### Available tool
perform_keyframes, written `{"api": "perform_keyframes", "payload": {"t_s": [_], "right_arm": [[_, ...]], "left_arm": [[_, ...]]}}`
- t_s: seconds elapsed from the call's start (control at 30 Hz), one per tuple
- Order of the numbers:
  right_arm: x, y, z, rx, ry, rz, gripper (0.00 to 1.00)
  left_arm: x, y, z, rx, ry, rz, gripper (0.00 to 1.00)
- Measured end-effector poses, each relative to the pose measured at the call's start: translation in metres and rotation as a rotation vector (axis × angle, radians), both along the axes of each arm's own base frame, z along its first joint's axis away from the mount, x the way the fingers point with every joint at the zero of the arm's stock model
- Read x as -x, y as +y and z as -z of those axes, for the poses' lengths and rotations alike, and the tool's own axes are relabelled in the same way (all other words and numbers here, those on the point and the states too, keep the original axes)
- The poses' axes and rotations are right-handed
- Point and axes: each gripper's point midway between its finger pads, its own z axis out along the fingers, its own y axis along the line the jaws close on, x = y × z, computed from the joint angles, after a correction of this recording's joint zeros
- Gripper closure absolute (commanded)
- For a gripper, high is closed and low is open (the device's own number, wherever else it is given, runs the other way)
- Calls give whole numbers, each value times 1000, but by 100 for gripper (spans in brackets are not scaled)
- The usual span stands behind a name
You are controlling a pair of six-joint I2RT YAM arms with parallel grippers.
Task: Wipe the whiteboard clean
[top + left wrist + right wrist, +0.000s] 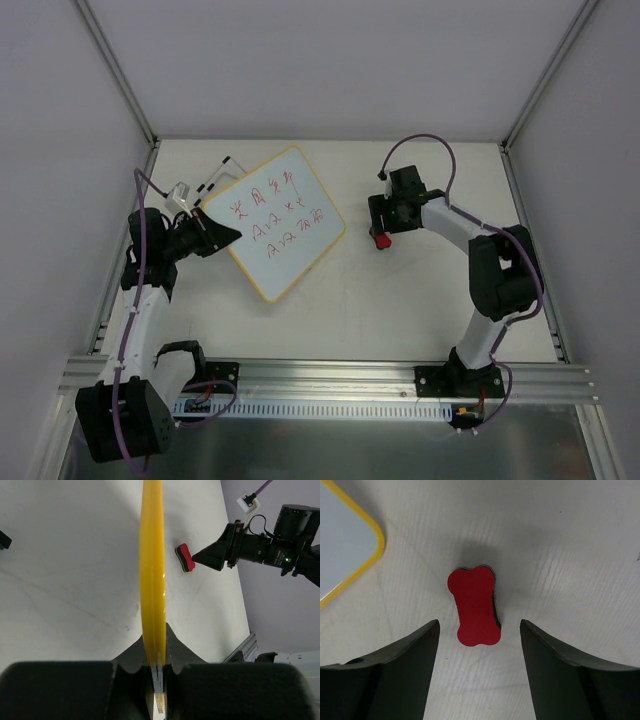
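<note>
The whiteboard (280, 222) is held up tilted above the table, with red handwriting across it and a yellow frame. My left gripper (226, 236) is shut on its left edge; in the left wrist view the yellow frame (152, 570) runs edge-on up from between the jaws of that gripper (159, 667). A small red bone-shaped eraser (474, 606) lies flat on the table to the right of the board. My right gripper (479, 630) hovers over the eraser (381, 241), open, with a gap between each finger and the eraser. A corner of the whiteboard (345, 540) shows at the upper left of the right wrist view.
Two thin black feet (222, 175) stick out from the board's upper left edge. Grey enclosure walls surround the table on three sides. An aluminium rail (330, 380) carrying both arm bases runs along the near edge.
</note>
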Motion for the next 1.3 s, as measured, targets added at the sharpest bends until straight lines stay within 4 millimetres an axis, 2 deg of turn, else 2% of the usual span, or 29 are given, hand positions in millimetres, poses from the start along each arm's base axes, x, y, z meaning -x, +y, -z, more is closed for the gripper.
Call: {"api": "perform_keyframes", "payload": {"t_s": [0.3, 0.43, 0.67, 0.77, 0.8, 0.9, 1.03, 1.1, 1.23, 1.3], "right_arm": [[0, 2, 27, 35, 52, -3, 40], [-1, 7, 33, 47, 59, -12, 44], [-5, 4, 35, 98, 33, 1, 57], [-8, 1, 34, 112, 18, 12, 74], [-9, 0, 34, 116, 13, 16, 87], [-8, -1, 29, 107, -2, 27, 100], [8, 1, 5, 65, -46, 32, 100], [13, 14, -22, 1, -100, 17, 99], [16, 68, -91, -173, -261, -70, 100], [14, 96, -114, -242, -314, -116, 100]], "left_arm": [[13, -3, 6, 2, -9, 14, 100], [16, -5, 9, 7, -5, 23, 100], [22, -8, 12, 17, 0, 44, 100], [23, -9, 11, 20, -1, 50, 100], [23, -9, 11, 21, 0, 52, 100], [24, -10, 12, 24, 2, 58, 100], [25, -11, 12, 26, 6, 62, 100], [25, -11, 13, 27, 10, 63, 100], [25, -12, 15, 31, 19, 72, 100], [25, -14, 15, 32, 20, 78, 100]]}}
